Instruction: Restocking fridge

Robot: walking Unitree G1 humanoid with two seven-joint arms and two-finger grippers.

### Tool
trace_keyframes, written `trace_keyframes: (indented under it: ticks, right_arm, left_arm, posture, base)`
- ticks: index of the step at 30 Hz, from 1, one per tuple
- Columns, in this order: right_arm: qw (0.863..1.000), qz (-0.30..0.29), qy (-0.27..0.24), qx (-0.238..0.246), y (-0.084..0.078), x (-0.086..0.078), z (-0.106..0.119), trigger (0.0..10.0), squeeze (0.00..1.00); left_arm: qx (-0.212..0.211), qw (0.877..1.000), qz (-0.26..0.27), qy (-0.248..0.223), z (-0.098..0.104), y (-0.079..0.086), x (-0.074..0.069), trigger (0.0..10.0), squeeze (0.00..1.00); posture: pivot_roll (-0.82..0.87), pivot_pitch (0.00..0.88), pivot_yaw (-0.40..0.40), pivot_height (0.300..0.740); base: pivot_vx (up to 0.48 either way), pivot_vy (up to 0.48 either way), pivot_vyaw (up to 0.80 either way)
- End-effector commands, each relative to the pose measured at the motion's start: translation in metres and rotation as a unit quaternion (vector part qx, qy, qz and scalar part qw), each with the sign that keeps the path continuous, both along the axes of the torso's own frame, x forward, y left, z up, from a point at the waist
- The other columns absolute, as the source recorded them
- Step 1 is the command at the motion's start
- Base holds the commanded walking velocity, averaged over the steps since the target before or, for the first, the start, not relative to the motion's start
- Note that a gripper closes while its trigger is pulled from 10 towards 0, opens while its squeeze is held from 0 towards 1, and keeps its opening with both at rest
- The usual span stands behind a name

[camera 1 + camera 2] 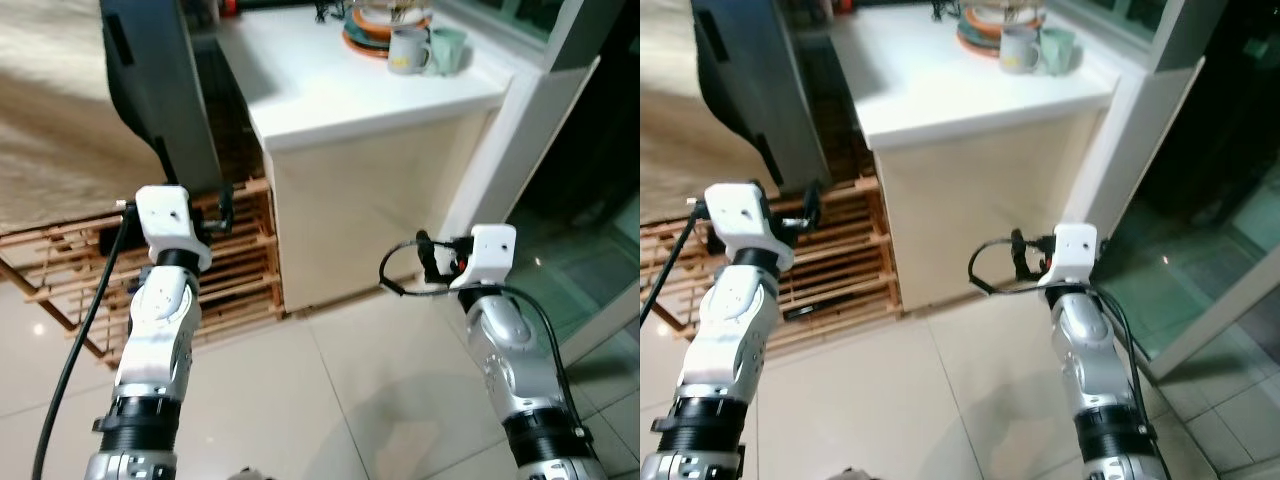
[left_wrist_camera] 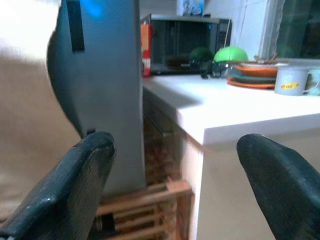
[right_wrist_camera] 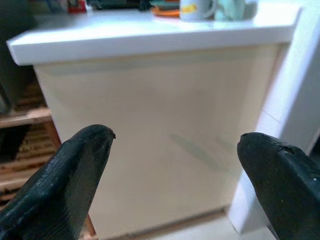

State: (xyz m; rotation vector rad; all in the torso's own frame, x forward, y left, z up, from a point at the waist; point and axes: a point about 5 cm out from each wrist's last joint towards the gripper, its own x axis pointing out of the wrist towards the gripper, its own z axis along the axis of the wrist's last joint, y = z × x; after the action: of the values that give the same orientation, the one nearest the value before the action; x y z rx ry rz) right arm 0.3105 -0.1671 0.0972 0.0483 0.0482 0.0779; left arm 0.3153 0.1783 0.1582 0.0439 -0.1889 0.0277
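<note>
Both silver arms reach forward over the tiled floor [image 1: 360, 390] toward a white worktop [image 1: 330, 80] carrying mugs [image 1: 425, 50], while each wrist view shows empty fingers [image 2: 75, 185] spread wide apart, the left gripper [image 2: 175, 190] before the grey fridge [image 2: 100, 75], the right gripper [image 3: 175, 185] before the cabinet front [image 3: 165, 130].

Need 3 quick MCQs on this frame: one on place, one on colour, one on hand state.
1. Where do the mugs stand?
A. on the white counter
B. on the floor
C. on the wooden rack

2. What colour is the counter top?
A. black
B. white
C. red

3. How are the fingers of the left hand and the right hand?
A. both spread open, holding nothing
B. left shut on a mug
C. right shut on a plate

Answers: 1 A, the mugs sit on the counter's far corner beside stacked plates. 2 B, the top is plain white. 3 A, both wrist views show wide gaps.
</note>
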Motion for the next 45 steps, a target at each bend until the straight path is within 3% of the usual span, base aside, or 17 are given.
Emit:
trace_keyframes:
  ticks: [1, 10, 24, 31, 45]
  right_arm:
    - [1.0, -0.002, -0.014, -0.003, -0.001, 0.003, 0.005, 10.0, 0.0]
    - [1.0, 0.002, -0.019, 0.004, 0.007, 0.002, 0.002, 10.0, 0.0]
    - [1.0, -0.002, -0.012, 0.01, 0.007, 0.007, -0.003, 10.0, 0.0]
    - [1.0, -0.005, -0.008, 0.005, 0.0, 0.004, -0.005, 10.0, 0.0]
    - [1.0, -0.012, -0.009, 0.005, -0.004, 0.002, -0.006, 10.0, 0.0]
  left_arm:
    - [0.012, 1.0, -0.007, -0.002, 0.005, -0.003, 0.002, 10.0, 0.0]
    - [-0.003, 0.999, 0.007, 0.036, 0.0, 0.005, 0.004, 10.0, 0.0]
    - [-0.007, 0.998, 0.011, 0.054, -0.004, 0.012, 0.002, 10.0, 0.0]
    - [-0.04, 0.997, 0.014, 0.063, -0.008, 0.01, 0.003, 10.0, 0.0]
    - [-0.046, 0.997, 0.01, 0.068, -0.008, 0.01, 0.008, 10.0, 0.0]
  posture:
    - [-0.08, 0.0, 0.014, 0.74]
    - [-0.07, 0.0, 0.025, 0.74]
    - [-0.05, 0.0, 0.014, 0.74]
    - [-0.07, 0.0, 0.01, 0.74]
    - [-0.07, 0.0, 0.022, 0.74]
  base:
    - [0.405, 0.255, 0.0]
    - [0.405, 0.256, 0.0]
    - [0.0, 0.472, 0.0]
    - [0.0, 0.474, -0.8]
    - [-0.096, 0.381, -0.79]
